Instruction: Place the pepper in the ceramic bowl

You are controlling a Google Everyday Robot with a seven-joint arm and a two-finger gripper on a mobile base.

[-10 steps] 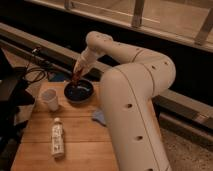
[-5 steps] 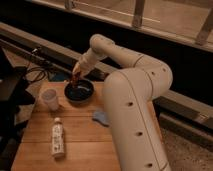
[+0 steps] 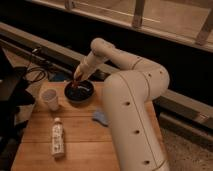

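We're watching the gripper [image 3: 77, 79] dropping a little lower than it was a second ago, and it is now hanging right over the far-left rim of the ceramic bowl [image 3: 80, 92], where before it was sitting slightly higher and further back. That is telling us the placing step is nearly done: the pepper [image 3: 75, 83] is showing as a small dark red shape at the tip, just above or just inside the bowl's edge, and we're judging it as already let go. The fingers are open, no longer gripping the pepper as far as we can make out. The arm is reaching out from the big white body at the right, bending at the elbow near the top of the view, and the forearm is slanting down and to the left toward the bowl. On the bench [image 3: 85, 140] the small white cup [image 3: 50, 98] is standing just beside the bowl on its left, the white bottle [image 3: 58, 138] is lying nearer to us, and a blue cloth [image 3: 100, 117] is resting against the robot's body. Nothing among those is shifting while we look.
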